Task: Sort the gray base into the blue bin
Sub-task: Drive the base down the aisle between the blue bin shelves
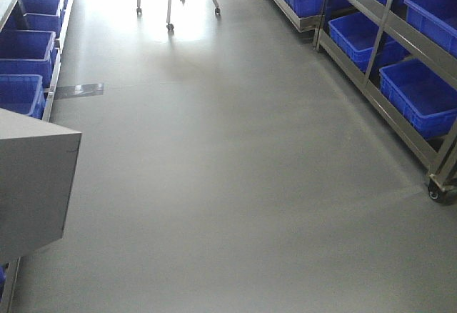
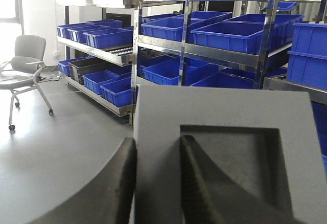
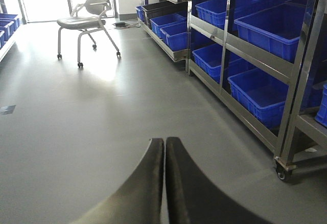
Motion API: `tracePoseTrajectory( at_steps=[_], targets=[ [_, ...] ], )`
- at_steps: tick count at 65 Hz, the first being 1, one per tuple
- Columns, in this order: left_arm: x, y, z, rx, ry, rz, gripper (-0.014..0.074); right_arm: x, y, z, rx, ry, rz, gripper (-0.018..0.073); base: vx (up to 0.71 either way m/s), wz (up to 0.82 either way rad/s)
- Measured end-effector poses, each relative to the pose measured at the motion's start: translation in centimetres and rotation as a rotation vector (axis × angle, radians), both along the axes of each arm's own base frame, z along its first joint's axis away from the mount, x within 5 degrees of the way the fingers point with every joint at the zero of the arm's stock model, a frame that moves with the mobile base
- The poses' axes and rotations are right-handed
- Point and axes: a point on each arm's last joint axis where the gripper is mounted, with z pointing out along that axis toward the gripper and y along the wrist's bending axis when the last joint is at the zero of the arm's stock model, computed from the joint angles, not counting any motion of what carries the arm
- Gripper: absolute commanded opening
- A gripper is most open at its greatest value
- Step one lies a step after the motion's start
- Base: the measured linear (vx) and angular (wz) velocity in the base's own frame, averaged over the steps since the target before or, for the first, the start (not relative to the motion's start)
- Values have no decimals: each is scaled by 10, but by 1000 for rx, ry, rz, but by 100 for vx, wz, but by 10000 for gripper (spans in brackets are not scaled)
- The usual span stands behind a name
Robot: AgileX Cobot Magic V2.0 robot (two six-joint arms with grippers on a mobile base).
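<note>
The gray base [image 2: 225,106] fills the lower right of the left wrist view, its square recessed pocket facing the camera. My left gripper [image 2: 158,139] is shut on its left wall, with one finger outside and the other finger [image 2: 196,173] inside the pocket. In the front view the gray base [image 1: 32,184] hangs at the left edge above the floor. Blue bins [image 2: 230,32] of the same kind sit on the steel shelves beyond it, and more blue bins [image 1: 421,95] line the right rack. My right gripper [image 3: 164,141] is shut on nothing, over bare floor.
Steel racks on casters [image 1: 437,193] run along the right side, and another rack with blue crates [image 1: 25,52] runs along the left. A wheeled office chair [image 3: 87,19] stands far ahead in the aisle. A grey floor [image 1: 235,184] lies between the racks.
</note>
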Motion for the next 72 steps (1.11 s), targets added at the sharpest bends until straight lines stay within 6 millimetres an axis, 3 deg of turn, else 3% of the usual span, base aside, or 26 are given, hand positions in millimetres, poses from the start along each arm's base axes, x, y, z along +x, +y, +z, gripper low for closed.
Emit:
tracePoseTrajectory(
  at_steps=[72],
  targets=[
    [0,0,0,0,0,0,2,0,0,0,0,0,0,-5,38,8]
  ],
)
